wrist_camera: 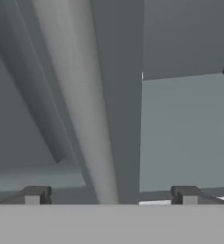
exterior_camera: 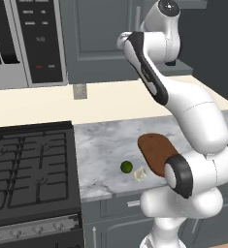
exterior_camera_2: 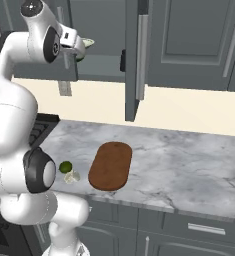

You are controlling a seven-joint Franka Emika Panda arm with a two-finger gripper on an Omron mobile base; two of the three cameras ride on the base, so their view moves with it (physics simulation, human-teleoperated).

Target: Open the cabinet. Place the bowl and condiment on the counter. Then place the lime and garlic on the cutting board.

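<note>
The cabinet's right door stands swung open, edge-on, with its silver handle facing out. My gripper is raised at the left door's edge, open. In the hand view the left door's bar handle runs between the spread fingertips of my gripper, untouched by them. The pale bowl peeks out on the shelf just behind the hand. On the marbled counter lies the brown cutting board, with the lime and garlic left of it. The condiment is not clearly seen.
A black stove top lies left of the counter, with a microwave above it. A wall outlet sits under the cabinet. Closed grey cabinets continue to the right, drawers run below the counter.
</note>
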